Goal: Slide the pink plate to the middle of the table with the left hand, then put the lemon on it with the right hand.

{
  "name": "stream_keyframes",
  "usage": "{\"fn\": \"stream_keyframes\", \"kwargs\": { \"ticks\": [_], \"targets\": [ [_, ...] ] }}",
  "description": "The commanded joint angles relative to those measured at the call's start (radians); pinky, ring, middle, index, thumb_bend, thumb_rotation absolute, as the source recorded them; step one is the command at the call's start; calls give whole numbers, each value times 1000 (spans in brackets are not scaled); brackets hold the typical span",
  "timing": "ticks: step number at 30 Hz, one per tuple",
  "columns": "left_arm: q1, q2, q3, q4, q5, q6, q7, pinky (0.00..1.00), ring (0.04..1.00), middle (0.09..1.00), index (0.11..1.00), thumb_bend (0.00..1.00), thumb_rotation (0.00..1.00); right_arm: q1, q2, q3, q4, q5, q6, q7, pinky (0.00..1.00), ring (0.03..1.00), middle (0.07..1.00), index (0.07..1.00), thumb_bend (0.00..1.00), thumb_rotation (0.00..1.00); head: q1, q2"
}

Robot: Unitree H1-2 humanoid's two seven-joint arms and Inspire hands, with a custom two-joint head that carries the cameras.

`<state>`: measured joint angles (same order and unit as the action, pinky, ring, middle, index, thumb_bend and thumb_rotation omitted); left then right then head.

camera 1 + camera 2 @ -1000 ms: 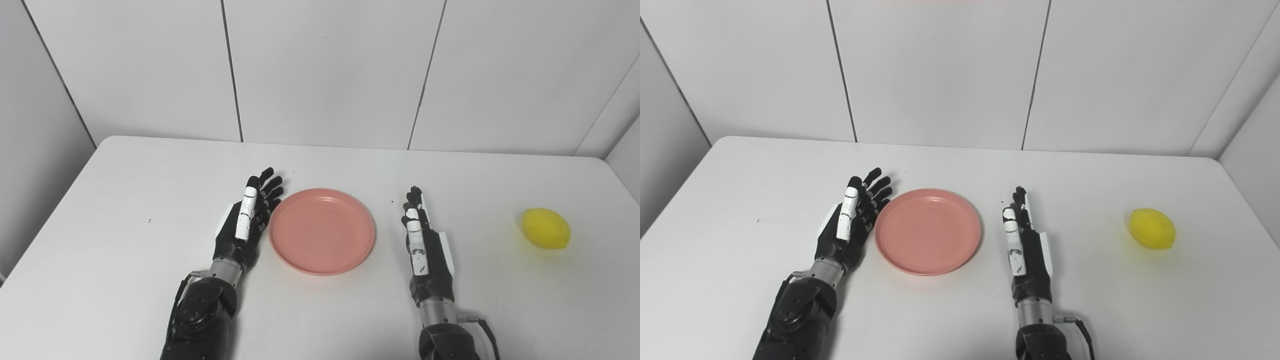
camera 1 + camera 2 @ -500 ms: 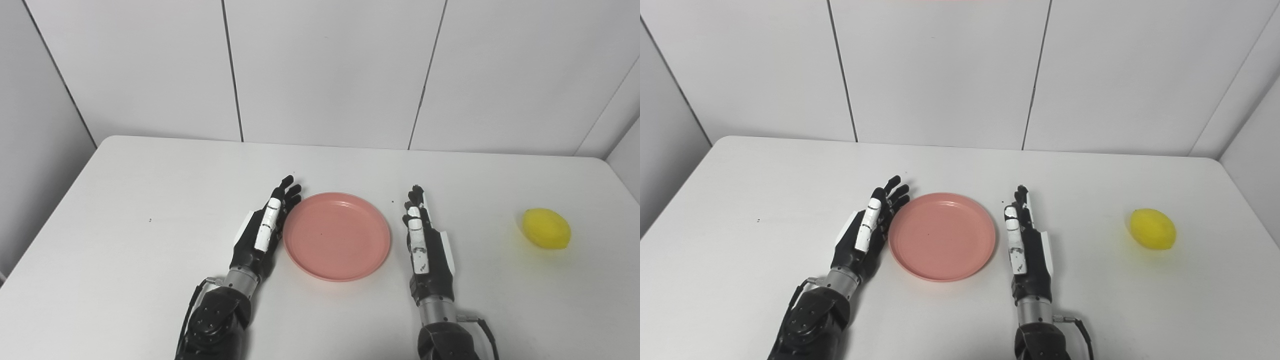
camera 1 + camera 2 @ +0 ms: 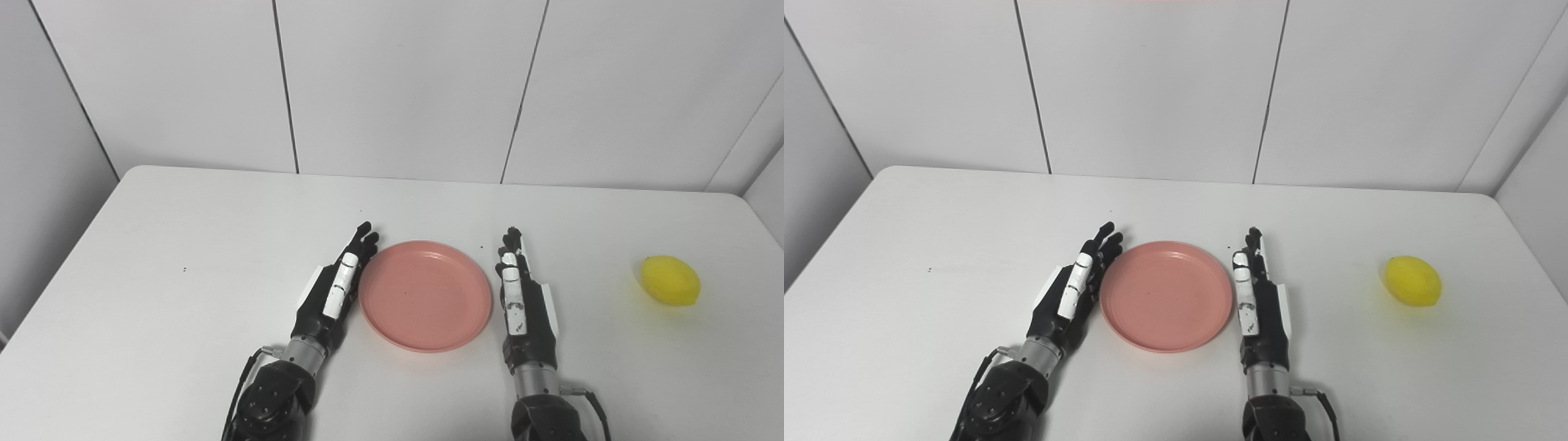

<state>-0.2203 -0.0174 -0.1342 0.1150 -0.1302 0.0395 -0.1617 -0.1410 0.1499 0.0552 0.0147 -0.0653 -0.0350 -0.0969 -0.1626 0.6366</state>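
Observation:
The pink plate (image 3: 425, 295) lies flat on the white table, between my two hands. My left hand (image 3: 334, 291) is open, fingers straight, edge-on against the plate's left rim. My right hand (image 3: 519, 298) is open and empty, fingers straight, right beside the plate's right rim. The yellow lemon (image 3: 669, 280) lies on the table far to the right, well clear of my right hand. The plate (image 3: 1167, 295), both hands and the lemon (image 3: 1413, 281) also show in the right eye view.
The white table (image 3: 153, 245) has rounded corners and ends at a white panelled wall (image 3: 398, 86) at the back. A few small dark specks (image 3: 184, 269) dot the tabletop on the left.
My left hand has moved to the right and pushed the pink plate rightward until it lies close to my right hand. My right hand and the lemon have not moved.

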Motion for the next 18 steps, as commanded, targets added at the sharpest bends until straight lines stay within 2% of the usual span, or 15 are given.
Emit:
{"fn": "stream_keyframes", "kwargs": {
  "ticks": [1, 9, 14, 18],
  "targets": [
    [-3, -17, -15, -27, 12, -21, -13, 1000, 986, 976, 981, 594, 1000, -23, 13, 3, -42, 1, -35, -5, 1000, 1000, 997, 989, 707, 1000, 1, -1],
    [12, -18, -32, -49, 14, 0, -15, 1000, 998, 987, 983, 605, 1000, -24, 17, 1, -35, 3, -46, -11, 1000, 1000, 994, 984, 704, 1000, -35, -4],
    [1, -15, -26, 0, 73, -87, 18, 1000, 1000, 1000, 999, 566, 1000, -32, 14, -13, -29, -14, -71, -36, 1000, 991, 977, 963, 686, 1000, -45, -7],
    [-7, -23, -6, 25, 101, -119, 49, 1000, 1000, 1000, 1000, 544, 1000, -40, 1, -28, -41, -58, -69, -77, 996, 976, 962, 948, 670, 1000, -50, -10]
  ]
}}
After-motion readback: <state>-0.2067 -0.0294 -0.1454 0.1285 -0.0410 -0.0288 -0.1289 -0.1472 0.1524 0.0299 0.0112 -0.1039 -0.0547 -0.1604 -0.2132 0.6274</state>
